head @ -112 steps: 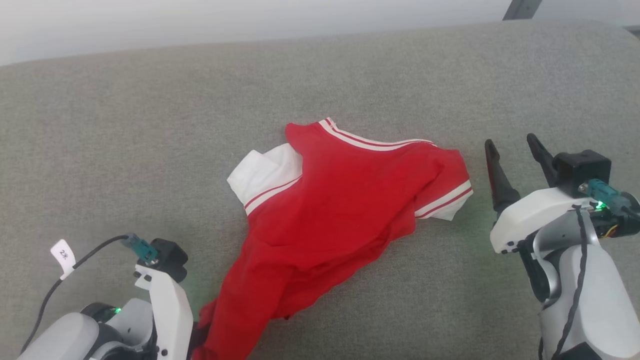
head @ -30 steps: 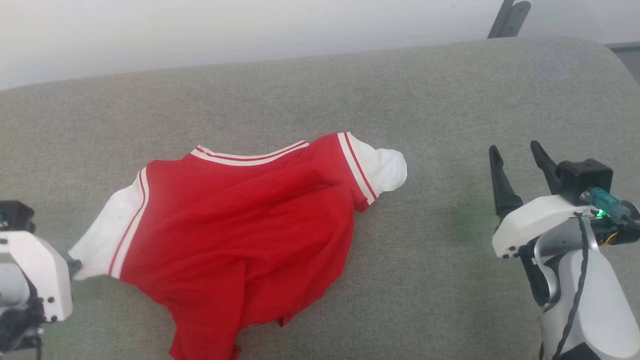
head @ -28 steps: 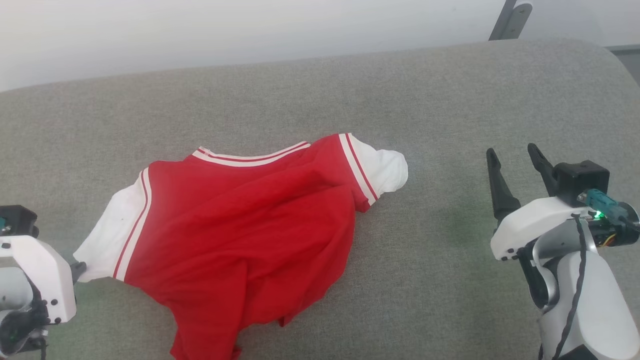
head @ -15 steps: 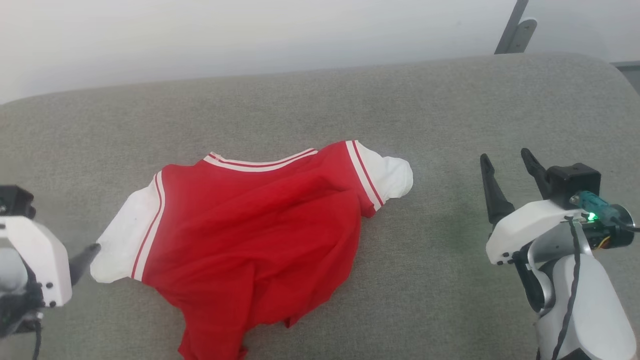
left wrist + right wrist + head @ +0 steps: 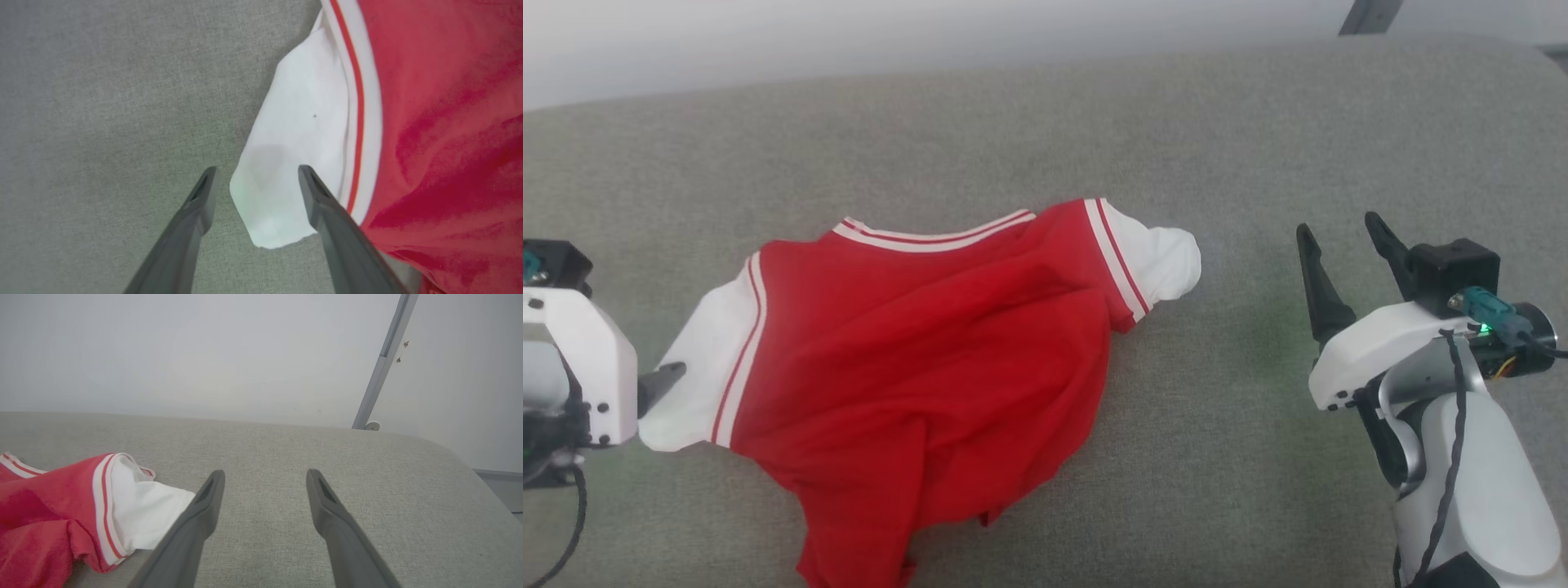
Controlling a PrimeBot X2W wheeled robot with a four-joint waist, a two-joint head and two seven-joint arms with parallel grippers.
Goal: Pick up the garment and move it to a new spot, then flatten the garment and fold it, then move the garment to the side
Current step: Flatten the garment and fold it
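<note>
Head view: the red jersey [image 5: 931, 359] lies crumpled on the grey padded worktop [image 5: 1045, 122], its long axis running from one gripper toward the other. The left gripper [image 5: 663, 382] is right at its white sleeve end [image 5: 698, 359]. The right gripper [image 5: 1338, 224], spread, stands well apart.

Left wrist view: the jaws are spread, with that sleeve end between them, not pinched.

Right wrist view: the other sleeve [image 5: 143, 514] lies left of the spread fingers.

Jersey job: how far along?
Done: the move, it seems; the red jersey has shifted left on the grey cushion since earlier. In hand: nothing gripped; left gripper open astride the white sleeve end, right gripper open, off to the side. Left: flatten the rumples, fold, set aside.
</note>
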